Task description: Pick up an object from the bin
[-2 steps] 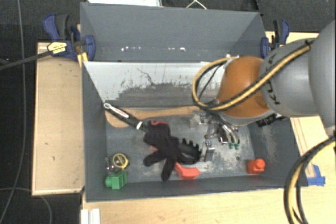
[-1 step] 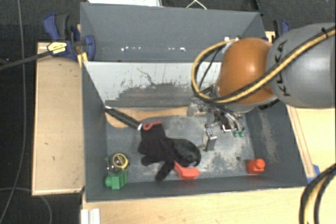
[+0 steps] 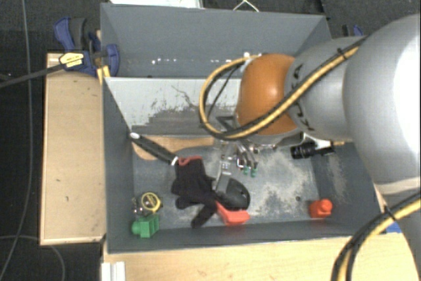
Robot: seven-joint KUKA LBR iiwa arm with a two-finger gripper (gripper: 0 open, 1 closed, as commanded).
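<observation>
Position: above the bin [image 3: 283, 191], set somewhat toward its near rim.
Facing: downward, tilted to the far wall behind the gripper [image 3: 231, 171].
Closeness: the whole bin floor around the gripper fits in; the arm [image 3: 368, 95] looms large right of the gripper.

We log the grey metal bin [image 3: 125, 207]: sloped walls, floor scuffed and scratched.

- Front-left corner: a green plastic block [image 3: 145, 228]. A small yellow-and-metal round item [image 3: 150, 202] sits just behind it; we cannot tell whether they touch.
- Back-left of the floor: a black stick-like tool with a white tip [image 3: 152, 149] lies slanted, beside a tan flat strip [image 3: 177, 141].
- Mid-floor: a crumpled black fabric glove [image 3: 192, 189]. Just right of it are a black rounded object [image 3: 238, 194] and a red plastic piece [image 3: 231, 215], the three heaped together.
- Front-right, well apart: a small orange block [image 3: 320, 208].
</observation>
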